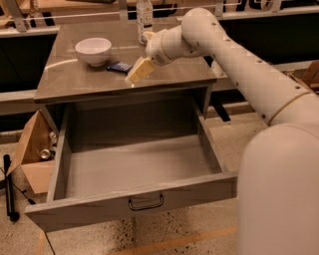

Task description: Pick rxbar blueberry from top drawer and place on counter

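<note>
Extended arm [249, 74], down-tilted gripper [139, 70]
Reaches from base [279, 189] at lower right toward upper centre, with wrist [167, 45] pitched downward.

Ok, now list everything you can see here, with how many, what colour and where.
rxbar blueberry: one, dark navy, lying on the counter just right of the bowl
counter: one, glossy grey-brown, above the drawer
top drawer: one, grey, pulled open, nothing visible inside
handle: one, dark metal, centre of the drawer front
bowl: one, white, back left of the counter
bottle: one, pale, at the counter's back edge
cardboard box: one, brown, on the floor left of the drawer
arm: one, cream, reaching in from the right
claw: one, pale yellow, over the counter just right of the bar
</note>
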Tool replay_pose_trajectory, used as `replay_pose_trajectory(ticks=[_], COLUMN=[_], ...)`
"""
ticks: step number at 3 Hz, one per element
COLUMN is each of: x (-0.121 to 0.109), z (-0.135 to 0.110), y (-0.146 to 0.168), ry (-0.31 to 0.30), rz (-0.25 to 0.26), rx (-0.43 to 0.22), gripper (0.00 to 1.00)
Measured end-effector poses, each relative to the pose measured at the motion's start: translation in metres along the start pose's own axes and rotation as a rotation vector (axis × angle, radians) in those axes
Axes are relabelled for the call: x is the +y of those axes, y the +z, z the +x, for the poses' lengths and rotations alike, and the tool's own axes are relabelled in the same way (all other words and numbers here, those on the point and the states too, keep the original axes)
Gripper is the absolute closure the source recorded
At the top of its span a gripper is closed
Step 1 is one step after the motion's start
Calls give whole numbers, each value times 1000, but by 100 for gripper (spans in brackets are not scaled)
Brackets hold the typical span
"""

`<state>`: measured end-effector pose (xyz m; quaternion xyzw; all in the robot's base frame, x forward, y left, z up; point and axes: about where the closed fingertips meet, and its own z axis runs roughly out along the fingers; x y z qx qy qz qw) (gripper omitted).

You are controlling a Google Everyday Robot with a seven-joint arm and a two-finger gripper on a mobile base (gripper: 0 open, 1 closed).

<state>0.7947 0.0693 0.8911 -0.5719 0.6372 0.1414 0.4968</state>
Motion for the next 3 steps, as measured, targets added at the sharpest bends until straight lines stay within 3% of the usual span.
replay_pose_trajectory(ticks=[1,2,3], x=[18,36,46], z=[7,21,42], y=[-53,-107,-111], ry=[27,68,86], rz=[48,132,131], rx=[-13,-2,26], gripper=[15,38,36])
